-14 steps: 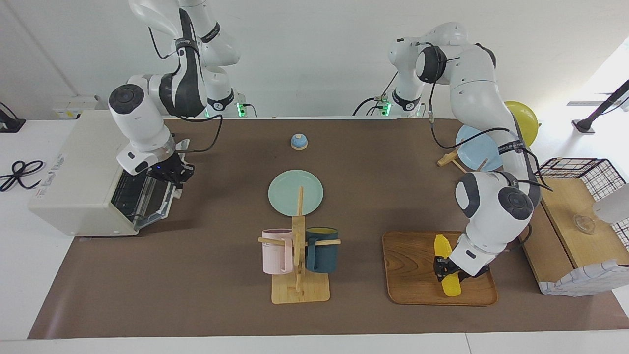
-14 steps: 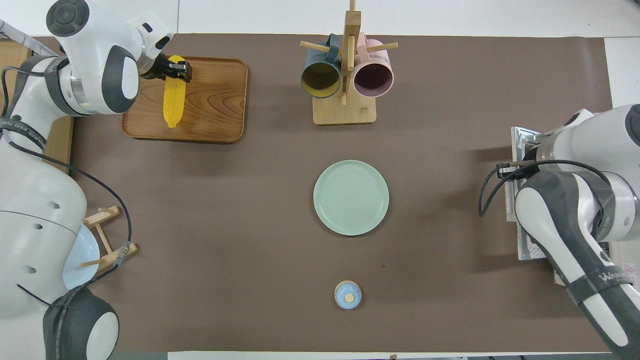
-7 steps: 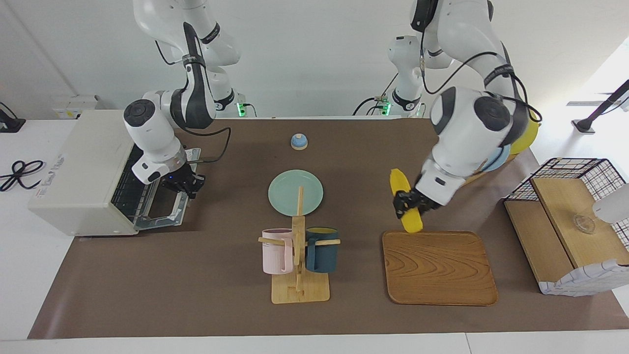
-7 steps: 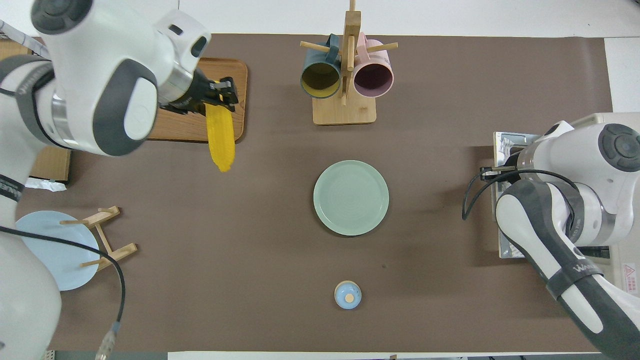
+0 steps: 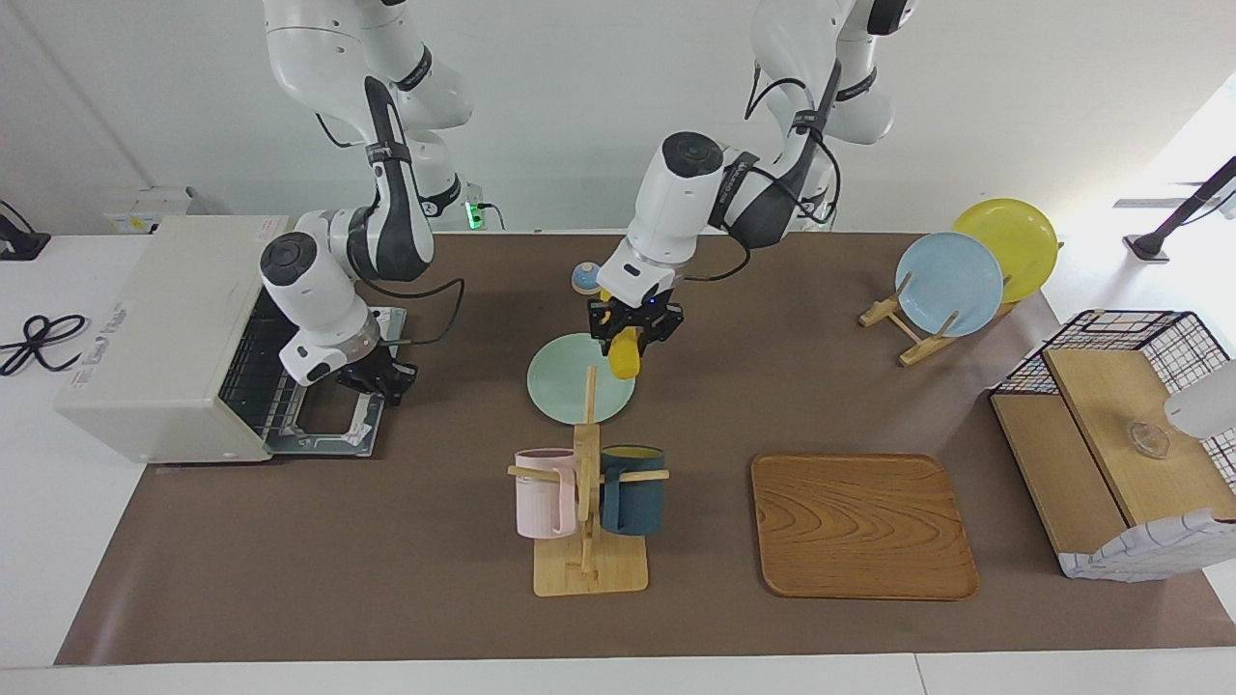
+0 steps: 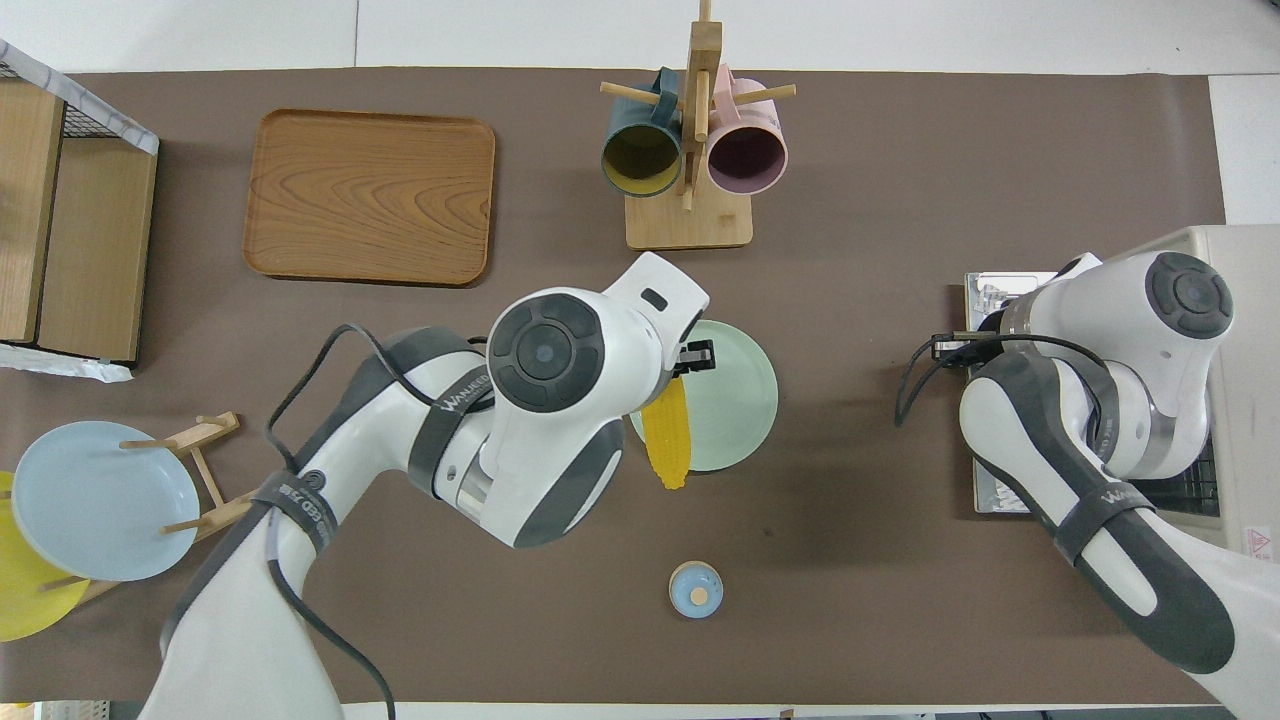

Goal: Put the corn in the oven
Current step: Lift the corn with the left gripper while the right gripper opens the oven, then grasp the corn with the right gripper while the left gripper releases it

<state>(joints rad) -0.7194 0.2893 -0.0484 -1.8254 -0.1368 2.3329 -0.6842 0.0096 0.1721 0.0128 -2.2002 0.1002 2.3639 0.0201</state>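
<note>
The left tool [image 5: 635, 323] grips the corn [image 5: 625, 354] at centre frame; the right tool [image 5: 379, 378], closed on nothing, sits by the oven [image 5: 164, 338] door at the left.

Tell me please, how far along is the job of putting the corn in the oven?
Done: the oven door lies open, with the right gripper shut at it. In hand: the left gripper is shut on the corn, up in the air over the green plate. Left: carrying it into the oven.

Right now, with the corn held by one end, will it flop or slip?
Probably stiff: the corn hangs straight from the left end effector over the green plate. Held near one end, it may pivot. Rounded, it would likely roll if dropped.
</note>
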